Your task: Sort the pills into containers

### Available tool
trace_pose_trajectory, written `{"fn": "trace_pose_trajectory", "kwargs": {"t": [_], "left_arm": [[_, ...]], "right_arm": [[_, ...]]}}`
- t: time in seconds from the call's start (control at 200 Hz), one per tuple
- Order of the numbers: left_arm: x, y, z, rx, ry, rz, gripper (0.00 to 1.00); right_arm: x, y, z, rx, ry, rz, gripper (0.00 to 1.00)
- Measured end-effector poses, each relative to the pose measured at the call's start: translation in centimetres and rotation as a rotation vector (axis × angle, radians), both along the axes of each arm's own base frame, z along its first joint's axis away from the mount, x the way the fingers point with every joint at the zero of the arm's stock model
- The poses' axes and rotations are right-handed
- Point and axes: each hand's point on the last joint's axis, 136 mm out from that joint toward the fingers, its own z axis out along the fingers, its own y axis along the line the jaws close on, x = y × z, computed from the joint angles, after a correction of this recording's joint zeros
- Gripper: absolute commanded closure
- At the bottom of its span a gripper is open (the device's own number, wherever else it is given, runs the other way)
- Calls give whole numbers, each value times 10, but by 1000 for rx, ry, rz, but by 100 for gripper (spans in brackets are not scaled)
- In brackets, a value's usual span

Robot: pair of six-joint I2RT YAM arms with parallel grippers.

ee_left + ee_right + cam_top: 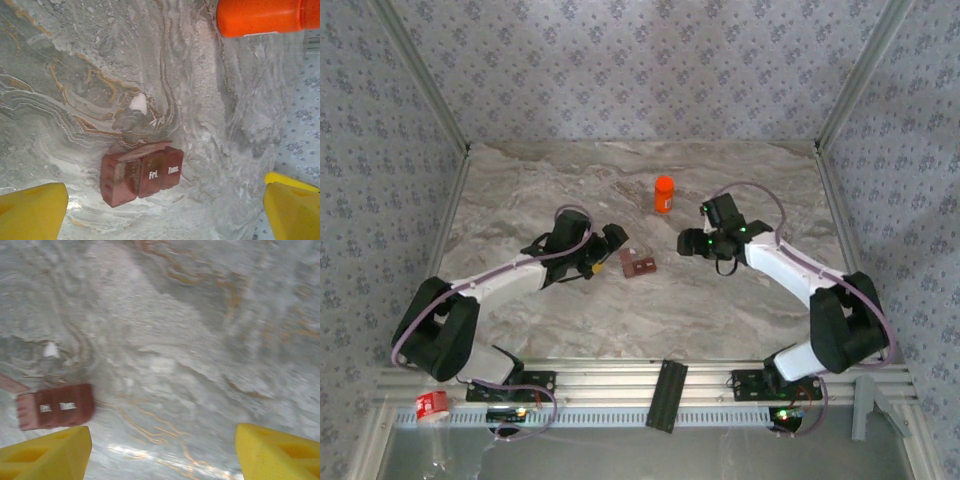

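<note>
The containers are a dark reddish-brown strip of joined boxes on the marble table between the two arms. In the left wrist view the containers show "Fri" and "Tues" labels, and the leftmost lid stands raised. A whitish patch of the marble shows just beyond the strip, and the same patch appears above the containers in the right wrist view. My left gripper hovers just left of the strip, open, its yellow fingers wide apart. My right gripper is to the strip's right, open and holding nothing.
An orange pill bottle stands upright behind the containers, nearer the right arm; its side crosses the top of the left wrist view. Patterned walls and metal frame posts enclose the table. A black bar lies on the front rail.
</note>
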Motion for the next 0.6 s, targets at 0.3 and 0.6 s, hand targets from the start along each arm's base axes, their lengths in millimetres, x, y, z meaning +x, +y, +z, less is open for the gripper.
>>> {"fn": "trace_pose_trajectory", "kwargs": {"t": [0.3,0.6], "left_arm": [[-10,-28,-37,35,23,-130,0],[-5,-45,-37,20,4,-169,0]], "right_arm": [[-18,-48,-8,-2,23,-120,22],[-23,-58,-12,6,34,-159,22]]}}
